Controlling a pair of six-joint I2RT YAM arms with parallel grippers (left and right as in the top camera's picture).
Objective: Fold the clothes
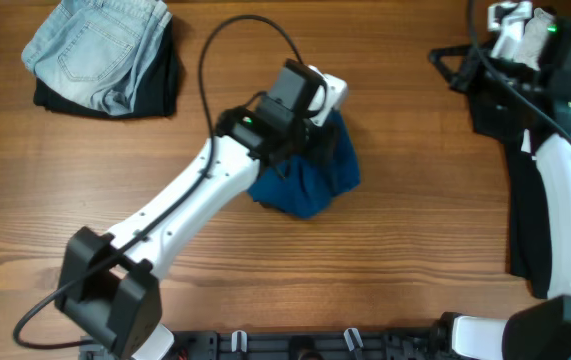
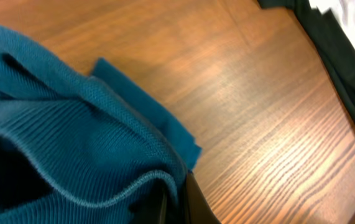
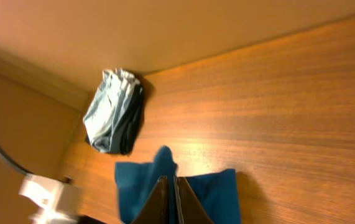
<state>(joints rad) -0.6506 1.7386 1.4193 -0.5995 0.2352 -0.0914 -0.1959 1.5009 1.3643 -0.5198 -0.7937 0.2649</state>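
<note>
The deep-blue shirt [image 1: 310, 180] sits bunched up in the middle of the table. My left gripper [image 1: 311, 122] is right over its top and is shut on a fold of it. In the left wrist view the ribbed blue cloth [image 2: 71, 137] wraps over the left gripper [image 2: 174, 200] and hides most of its dark fingers. My right gripper [image 1: 440, 58] hovers at the back right, apart from the shirt. In the right wrist view the right gripper [image 3: 170, 179] is shut with nothing seen in it, and the blue shirt [image 3: 211, 193] lies beyond its tips.
Pale-blue denim [image 1: 100, 45] rests on a black piece [image 1: 157, 92] at the back left, and the denim [image 3: 106, 112] also shows in the right wrist view. A black garment [image 1: 525, 200] and a white tee [image 1: 535, 25] lie by the right arm.
</note>
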